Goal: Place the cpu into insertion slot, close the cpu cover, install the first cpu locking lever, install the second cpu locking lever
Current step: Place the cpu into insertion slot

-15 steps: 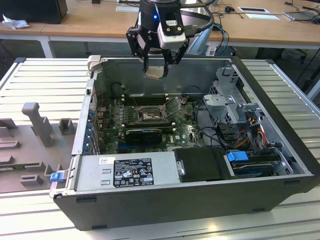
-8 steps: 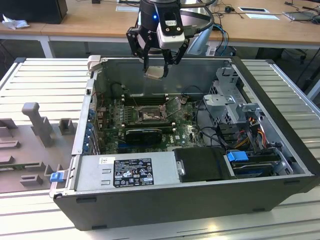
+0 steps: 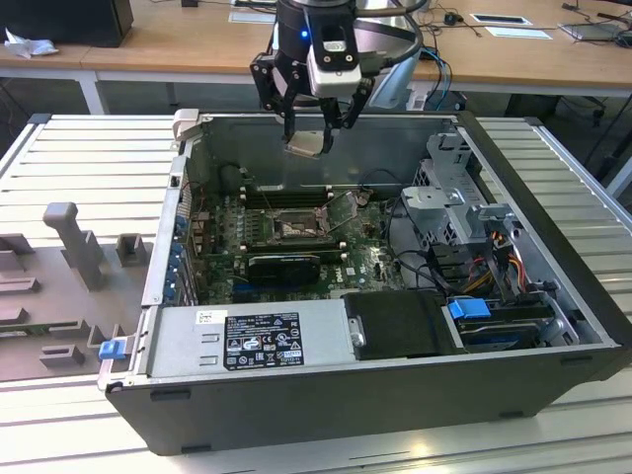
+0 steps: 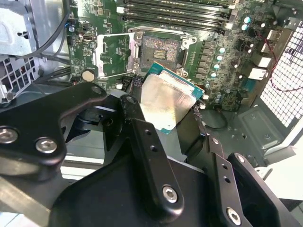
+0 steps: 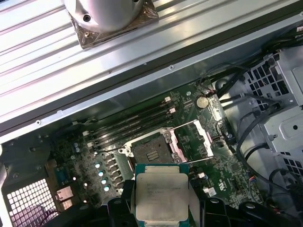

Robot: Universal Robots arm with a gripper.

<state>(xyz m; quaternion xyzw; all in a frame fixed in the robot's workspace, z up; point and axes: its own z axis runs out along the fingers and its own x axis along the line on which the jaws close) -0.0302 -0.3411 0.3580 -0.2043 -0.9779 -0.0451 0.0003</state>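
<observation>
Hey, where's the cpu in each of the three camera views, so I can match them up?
Exterior view: the cpu is held in the pincer, over the board in the open case.
Second wrist view: the cpu sits tilted, close to the insertion slot.
First wrist view: the cpu lies face-on, near the insertion slot.
Shared landmark: the empty insertion slot, cpu cover open beside it.

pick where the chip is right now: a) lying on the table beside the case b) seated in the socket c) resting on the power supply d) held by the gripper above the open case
d, the gripper holds the chip in the air over the board, and the socket is bare with its cover swung open.
</observation>
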